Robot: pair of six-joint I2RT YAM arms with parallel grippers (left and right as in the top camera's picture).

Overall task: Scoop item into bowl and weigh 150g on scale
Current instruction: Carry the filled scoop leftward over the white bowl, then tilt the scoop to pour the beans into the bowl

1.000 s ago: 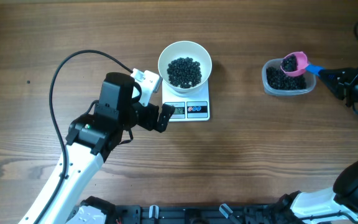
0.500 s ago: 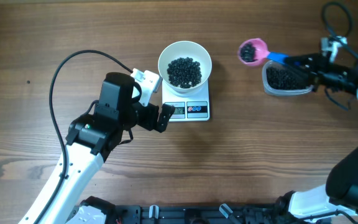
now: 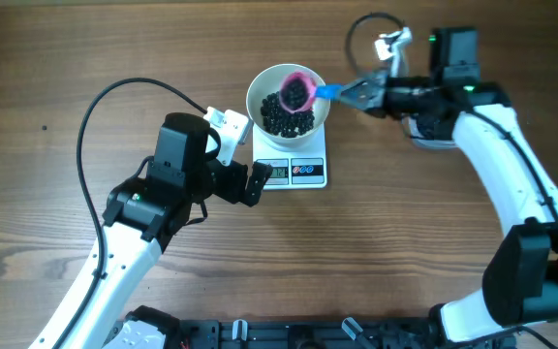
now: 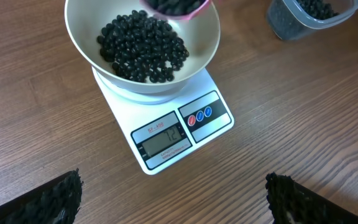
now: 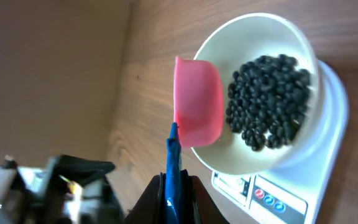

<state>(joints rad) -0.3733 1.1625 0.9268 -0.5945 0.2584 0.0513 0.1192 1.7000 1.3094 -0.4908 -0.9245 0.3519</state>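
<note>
The white bowl (image 3: 289, 97) stands on the white scale (image 3: 294, 172) and holds a heap of black beans (image 4: 143, 46). A pink scoop (image 3: 298, 89) with a blue handle (image 5: 174, 165) hangs over the bowl's right side with beans in it. My right gripper (image 3: 355, 95) is shut on that handle, just right of the bowl. My left gripper (image 4: 173, 205) stands wide open over bare table left of the scale, with nothing between its fingertips (image 4: 51, 199). The bowl (image 5: 253, 25) and the scoop (image 5: 197, 102) also show in the right wrist view.
A clear plastic container (image 4: 312, 15) with more beans stands right of the scale, largely hidden under my right arm in the overhead view. The scale's display (image 4: 162, 142) is lit. A black cable (image 3: 105, 107) loops over the table at the left.
My right arm has carried the loaded scoop from the clear container leftward to above the bowl. The left arm has not moved.
</note>
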